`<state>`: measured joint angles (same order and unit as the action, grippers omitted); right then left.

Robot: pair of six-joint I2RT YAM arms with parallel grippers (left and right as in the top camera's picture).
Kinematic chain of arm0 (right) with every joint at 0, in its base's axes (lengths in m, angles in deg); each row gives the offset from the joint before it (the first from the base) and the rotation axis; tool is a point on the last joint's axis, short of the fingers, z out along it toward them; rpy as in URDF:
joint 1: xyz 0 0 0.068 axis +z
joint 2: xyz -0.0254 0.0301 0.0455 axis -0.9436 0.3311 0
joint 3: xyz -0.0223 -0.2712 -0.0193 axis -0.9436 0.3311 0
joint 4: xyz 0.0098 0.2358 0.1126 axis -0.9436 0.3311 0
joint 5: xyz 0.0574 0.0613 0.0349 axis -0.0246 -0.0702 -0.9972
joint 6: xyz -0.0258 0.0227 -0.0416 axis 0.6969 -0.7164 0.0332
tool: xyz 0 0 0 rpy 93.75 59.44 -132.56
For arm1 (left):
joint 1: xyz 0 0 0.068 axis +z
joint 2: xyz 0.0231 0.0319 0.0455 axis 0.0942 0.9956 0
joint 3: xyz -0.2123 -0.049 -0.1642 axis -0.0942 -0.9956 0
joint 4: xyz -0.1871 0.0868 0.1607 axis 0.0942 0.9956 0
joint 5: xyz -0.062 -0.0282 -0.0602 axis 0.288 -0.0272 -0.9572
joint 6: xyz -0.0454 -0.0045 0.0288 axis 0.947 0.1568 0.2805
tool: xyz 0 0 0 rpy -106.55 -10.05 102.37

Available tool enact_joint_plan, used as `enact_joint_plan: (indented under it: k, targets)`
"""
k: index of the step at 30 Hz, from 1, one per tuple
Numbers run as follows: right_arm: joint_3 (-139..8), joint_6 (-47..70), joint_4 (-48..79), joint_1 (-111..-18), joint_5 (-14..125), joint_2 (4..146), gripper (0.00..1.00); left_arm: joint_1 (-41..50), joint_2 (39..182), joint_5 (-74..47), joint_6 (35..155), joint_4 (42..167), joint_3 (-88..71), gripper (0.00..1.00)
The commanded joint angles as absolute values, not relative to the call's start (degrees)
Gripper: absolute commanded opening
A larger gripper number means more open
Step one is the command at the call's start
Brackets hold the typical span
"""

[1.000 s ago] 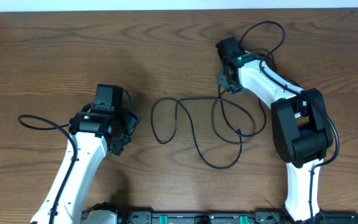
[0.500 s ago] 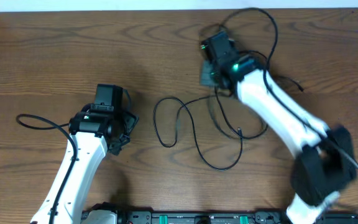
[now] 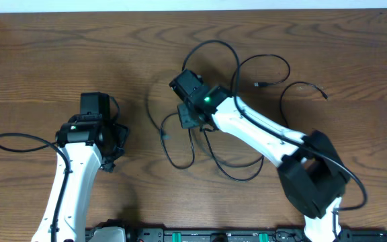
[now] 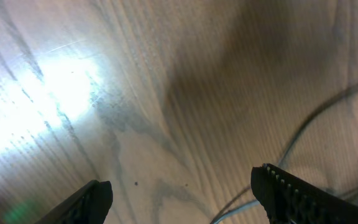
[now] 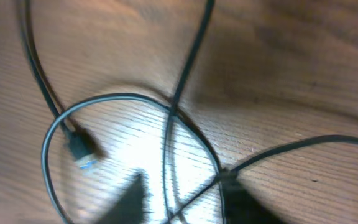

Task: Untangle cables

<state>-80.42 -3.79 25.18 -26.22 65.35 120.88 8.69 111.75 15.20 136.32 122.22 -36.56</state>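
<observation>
The black cables (image 3: 239, 179) lie looped over one another in the middle of the table (image 3: 46, 54), beneath the right gripper (image 3: 188, 119). Its jaws stand apart with one strand (image 5: 165, 162) running loose between them, while the left gripper (image 4: 179, 183), wide open and empty, hovers off to the left. The right should probably pinch that strand alone, clear of the crossing, and draw it out slowly while the left pins the loop beside it.

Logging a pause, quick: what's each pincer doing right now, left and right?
Left pincer: open, holding nothing.
Right pincer: open; a black cable runs through the gap, not clamped.
</observation>
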Motion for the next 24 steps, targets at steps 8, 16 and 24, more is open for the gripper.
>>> enact_joint_plan:
  k: [8, 16, 24]
  targets:
    - [-81.2, -0.4, 27.9, -35.9, 70.6, 112.7, 0.99, 8.9, 111.4, 12.9, 135.4, 122.4, -36.7, 0.77]
    - [-80.6, 4.5, 27.6, -44.2, 70.7, 118.8, 0.87, 8.9, 111.4, 12.7, 135.4, 122.4, -36.7, 0.77]
    - [-80.6, 4.3, 27.5, -43.6, 66.6, 123.5, 0.71, 8.9, 111.4, 12.7, 135.4, 122.8, -36.7, 0.77]
